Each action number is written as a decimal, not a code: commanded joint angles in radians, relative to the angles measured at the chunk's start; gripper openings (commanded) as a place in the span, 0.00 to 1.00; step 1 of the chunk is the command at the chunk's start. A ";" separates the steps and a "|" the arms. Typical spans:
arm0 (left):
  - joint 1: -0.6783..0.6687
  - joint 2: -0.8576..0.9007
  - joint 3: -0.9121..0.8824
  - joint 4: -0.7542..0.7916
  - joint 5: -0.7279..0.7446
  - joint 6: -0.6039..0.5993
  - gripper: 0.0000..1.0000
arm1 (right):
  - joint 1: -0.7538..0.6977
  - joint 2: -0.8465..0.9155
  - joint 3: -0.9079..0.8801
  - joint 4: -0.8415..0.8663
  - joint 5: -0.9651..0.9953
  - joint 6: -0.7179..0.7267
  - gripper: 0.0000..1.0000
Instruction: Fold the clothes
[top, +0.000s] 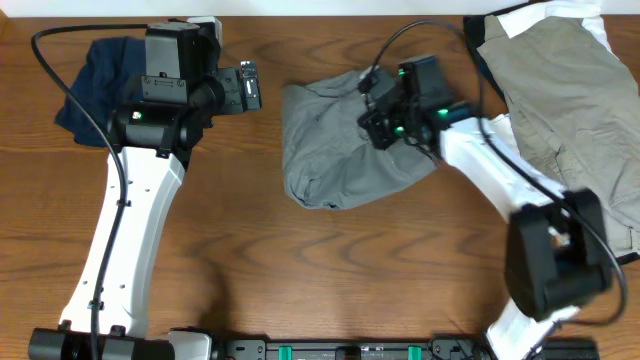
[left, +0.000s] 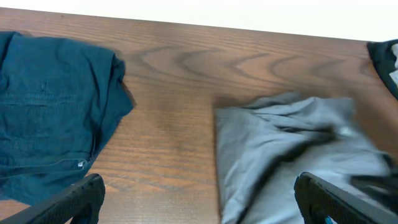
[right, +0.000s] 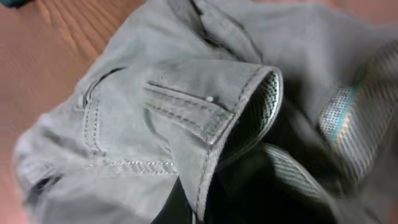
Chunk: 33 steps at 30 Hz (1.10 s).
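Mid-grey woven shorts (top: 330, 150) lie crumpled in the middle of the brown wood-grain worktop (top: 330, 280). At the far left is a navy cloth garment (top: 95, 70). Near it the left claw (top: 250, 86) hangs spread wide and empty, pointing right toward the shorts with bare wood between them. Next comes the shorts heap, its longer run lying roughly left to right. The right claw (top: 385, 118) sits at the heap's upper right edge, pressed together. Its wrist view shows a stitched waistband fold (right: 211, 106) bunched close against the camera, so I judge that it is pinching the shorts there, though the fingers themselves are hidden. Farther right, apart from the heap, lies a khaki-beige woven garment (top: 570, 90). The right arm is much the nearer one. The cloth stretches leftward away from its claw, so a fold would likely carry that edge to the left.
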 joint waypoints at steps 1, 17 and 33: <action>0.004 0.002 0.003 -0.004 -0.013 0.018 0.98 | -0.063 -0.085 0.022 -0.095 0.021 0.087 0.01; 0.004 0.036 -0.003 -0.010 -0.019 0.025 0.98 | -0.135 0.136 0.006 -0.506 0.067 0.295 0.01; 0.004 0.105 -0.004 0.018 -0.019 0.025 0.98 | -0.136 -0.068 0.006 -0.722 -0.133 -0.035 0.38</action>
